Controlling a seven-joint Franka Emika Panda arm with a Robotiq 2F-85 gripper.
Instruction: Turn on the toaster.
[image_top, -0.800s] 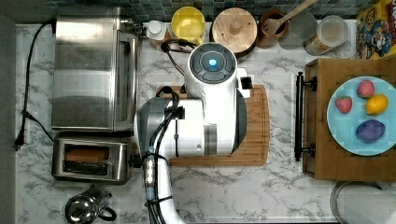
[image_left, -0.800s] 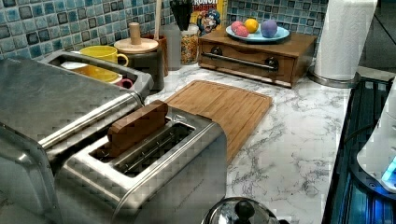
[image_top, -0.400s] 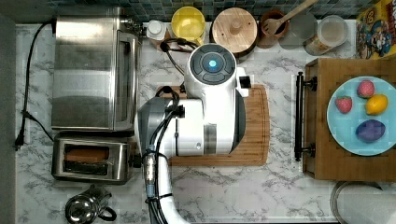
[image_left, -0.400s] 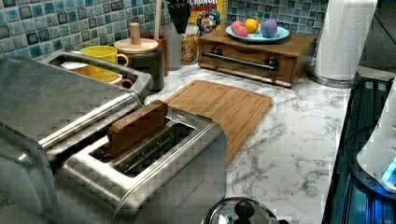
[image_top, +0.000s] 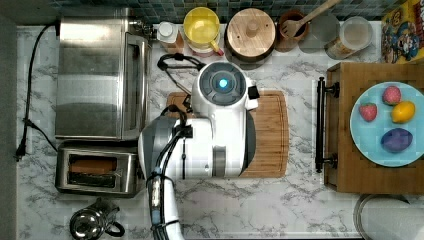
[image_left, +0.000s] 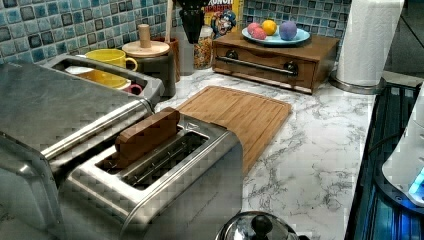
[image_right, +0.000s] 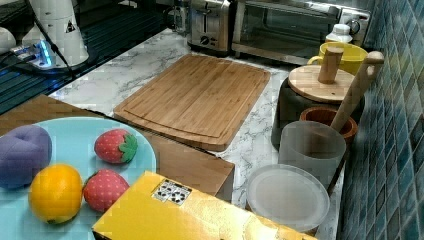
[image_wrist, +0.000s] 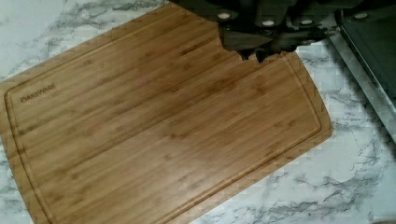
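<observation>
The pincer (image_wrist: 254, 49) hangs above the cutting board (image_wrist: 159, 126), near one of its corners, holding nothing; whether its jaws are parted cannot be told. The arm (image_top: 210, 135) stands over mid-tabletop, the approach judged already begun. The toaster (image_top: 97, 173), a slice in one slot, sits between toaster oven (image_top: 97, 77) and kettle (image_top: 92, 224), near the tabletop's edge at the top view's left.

Arm (image_top: 210, 145): one, white, folded at the elbow, cable bundle running along the forearm. Wrist: directed straight downward, lit blue ring on its upper cap. End effector (image_wrist: 261, 39): dark, suspended in the air, nothing between its fingertips; finger spacing not discernible.
</observation>
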